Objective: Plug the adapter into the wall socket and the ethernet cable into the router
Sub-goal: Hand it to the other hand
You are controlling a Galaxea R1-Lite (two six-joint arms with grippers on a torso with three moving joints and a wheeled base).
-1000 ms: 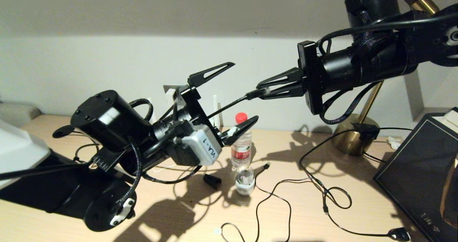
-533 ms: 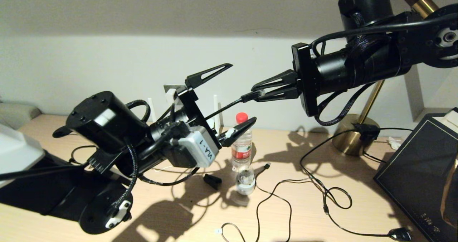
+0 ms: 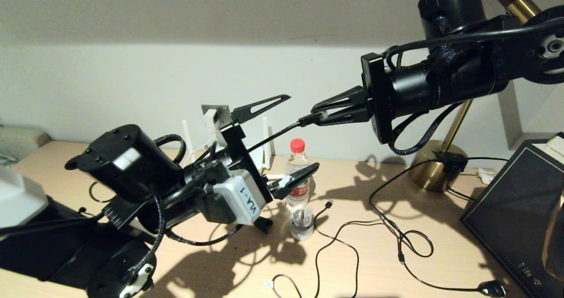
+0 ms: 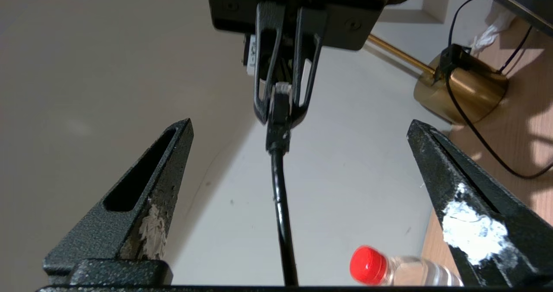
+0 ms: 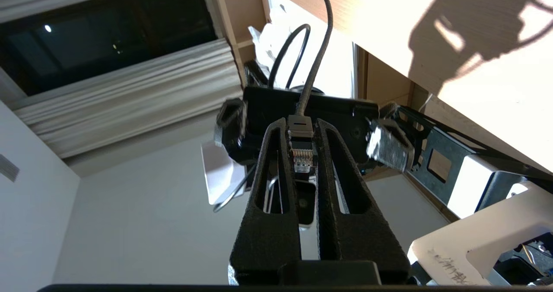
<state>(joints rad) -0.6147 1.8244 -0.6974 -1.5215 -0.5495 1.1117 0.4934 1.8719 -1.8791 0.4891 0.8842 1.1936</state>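
Connector (image 5: 301, 154) contacts visible only from right wrist.

The ethernet cable (image 3: 273, 135) is showing black with a clear tip; the router (image 3: 262, 157) is showing white. The bottle (image 3: 299, 188) is wearing a red cap, the lamp base (image 3: 434, 172) is gleaming brass, and the tabletop (image 3: 379, 262) is glowing pale wood.

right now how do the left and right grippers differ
The left gripper stands wide open and holds nothing; the right gripper is shut on the ethernet cable at its clear-tipped connector. The left gripper sits lower, near the water bottle; the right gripper is raised above it. Both are black with slotted fingers, pointing toward each other.
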